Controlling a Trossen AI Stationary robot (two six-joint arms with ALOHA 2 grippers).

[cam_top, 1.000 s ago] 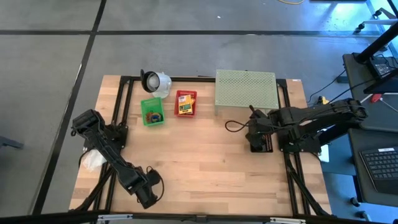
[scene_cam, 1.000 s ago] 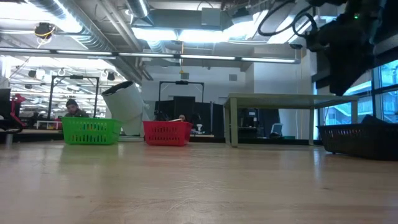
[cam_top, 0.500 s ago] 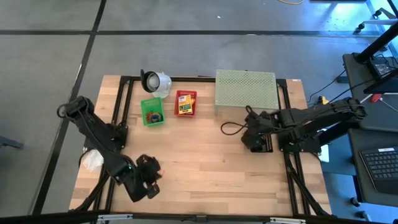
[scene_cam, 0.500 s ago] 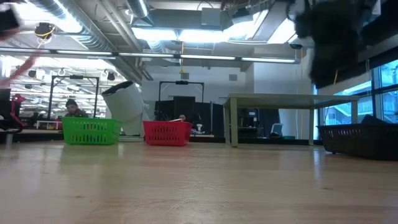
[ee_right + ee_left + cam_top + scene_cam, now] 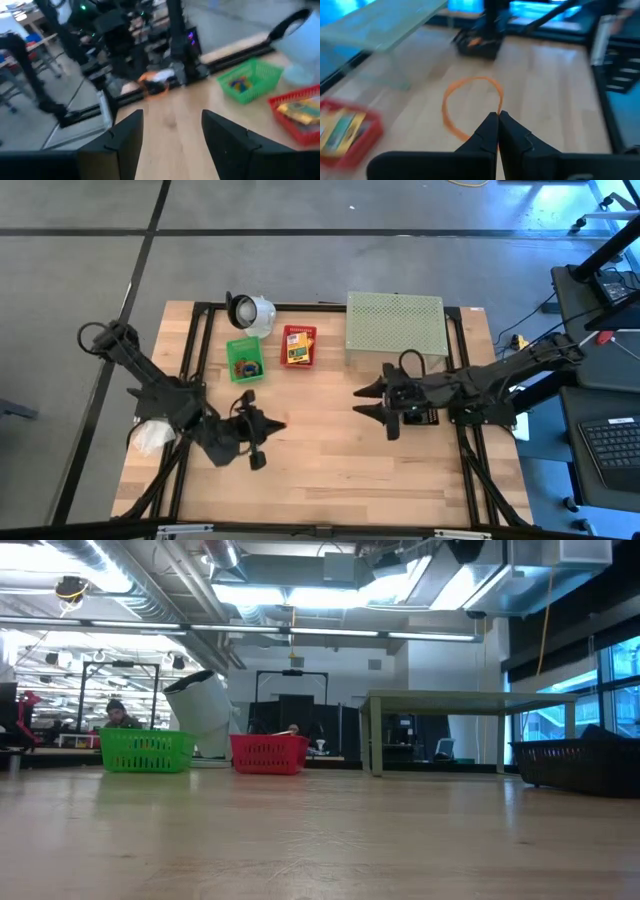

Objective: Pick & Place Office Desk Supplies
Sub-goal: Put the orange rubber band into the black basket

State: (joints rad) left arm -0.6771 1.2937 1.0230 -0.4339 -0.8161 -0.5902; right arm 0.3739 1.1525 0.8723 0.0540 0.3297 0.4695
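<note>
The left pincer [image 5: 498,120] is clenched on an orange rubber-band loop [image 5: 451,102], held above the table [image 5: 330,440] left of centre. The right pincer [image 5: 366,400] (fingers spread, nothing between them) faces it from the right, in front of the pale green shelf [image 5: 395,322]. Behind the left pincer sit a green basket [image 5: 244,359] of bands and a red basket [image 5: 298,346] with a crayon box [image 5: 297,347].

Left arm reaches over the table's left half, left gripper [image 5: 268,426] pointing toward centre, fingers [image 5: 490,131] pressed together. Right arm extends leftward from the right edge; right gripper [image 5: 365,400] spread wide, holding nothing.
</note>
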